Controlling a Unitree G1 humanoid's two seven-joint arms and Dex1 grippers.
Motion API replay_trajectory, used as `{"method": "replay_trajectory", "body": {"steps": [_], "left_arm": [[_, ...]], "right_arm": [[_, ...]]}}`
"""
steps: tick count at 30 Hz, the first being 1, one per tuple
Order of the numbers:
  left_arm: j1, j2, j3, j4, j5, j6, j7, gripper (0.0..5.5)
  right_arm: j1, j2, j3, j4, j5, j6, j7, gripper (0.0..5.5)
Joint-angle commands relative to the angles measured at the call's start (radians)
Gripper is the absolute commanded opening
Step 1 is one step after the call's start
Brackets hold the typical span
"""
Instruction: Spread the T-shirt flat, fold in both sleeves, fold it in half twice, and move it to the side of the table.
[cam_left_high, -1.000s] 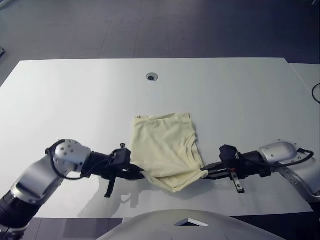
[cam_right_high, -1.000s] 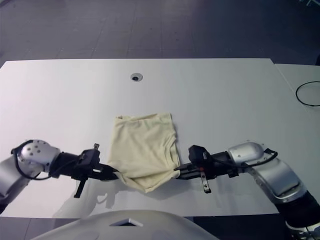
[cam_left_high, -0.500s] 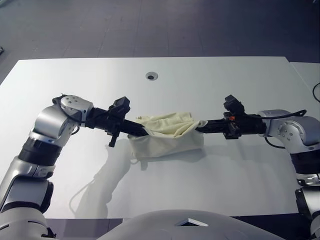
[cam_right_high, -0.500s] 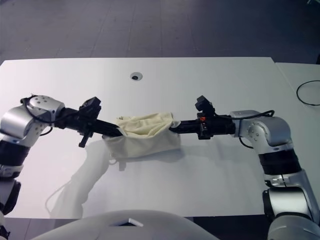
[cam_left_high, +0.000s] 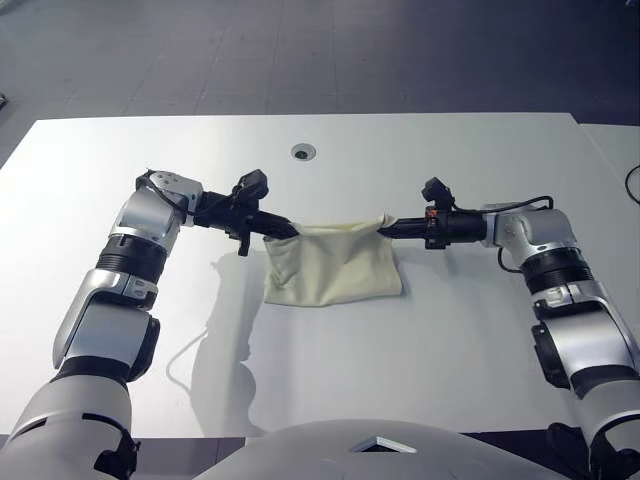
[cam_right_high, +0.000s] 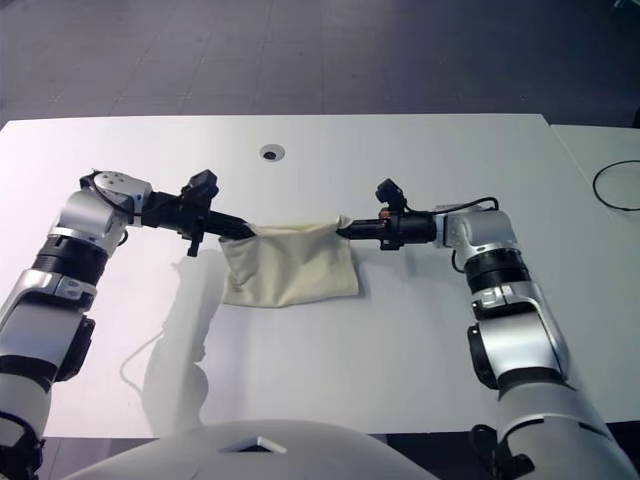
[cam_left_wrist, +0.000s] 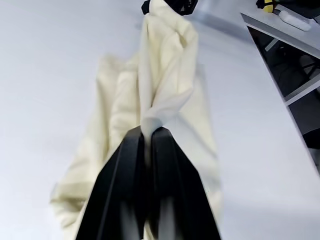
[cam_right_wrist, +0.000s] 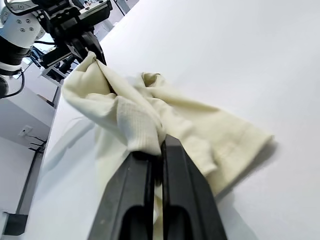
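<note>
A pale yellow T-shirt (cam_left_high: 332, 265), folded into a small rectangle, hangs by its far edge just above the white table (cam_left_high: 450, 160), its lower part resting on the surface near the table's middle. My left gripper (cam_left_high: 278, 231) is shut on the shirt's far left corner (cam_left_wrist: 150, 117). At the far right corner my right gripper (cam_left_high: 385, 229) is shut on the cloth (cam_right_wrist: 145, 135). The edge between the two grippers is pulled taut. Both arms stretch inward from the sides, level with each other.
A small round grommet hole (cam_left_high: 304, 153) sits in the table beyond the shirt. A second table with a black cable (cam_right_high: 615, 185) adjoins at the right. Wide bare tabletop lies on both sides and in front of the shirt.
Both grippers have lifted the shirt's near edge and carried it away from me over the far edge, folding the shirt in half. The arms now extend farther out.
</note>
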Motion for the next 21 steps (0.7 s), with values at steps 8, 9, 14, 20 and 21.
{"method": "replay_trajectory", "body": {"steps": [8, 9, 14, 20, 21], "left_arm": [[-0.080, -0.096, 0.074, 0.213, 0.125, -0.224, 0.162, 0.97], [-0.080, -0.096, 0.082, 0.217, 0.137, -0.249, 0.184, 1.12], [-0.054, -0.041, 0.104, 0.175, 0.248, -0.417, 0.385, 1.91], [0.225, -0.043, 0.126, -0.420, 0.187, -0.323, 0.463, 2.90], [0.276, -0.049, 0.123, -0.526, 0.140, -0.262, 0.457, 3.14]], "right_arm": [[-0.051, 0.102, -0.140, 0.181, -0.103, -0.179, -0.231, 0.76], [-0.046, 0.101, -0.158, 0.173, -0.108, -0.199, -0.265, 0.91], [0.018, 0.105, -0.197, -0.014, -0.155, -0.310, -0.409, 1.67], [0.130, 0.164, -0.074, -0.393, -0.153, -0.325, -0.322, 2.62], [0.143, 0.168, -0.059, -0.423, -0.126, -0.294, -0.282, 2.85]]}}
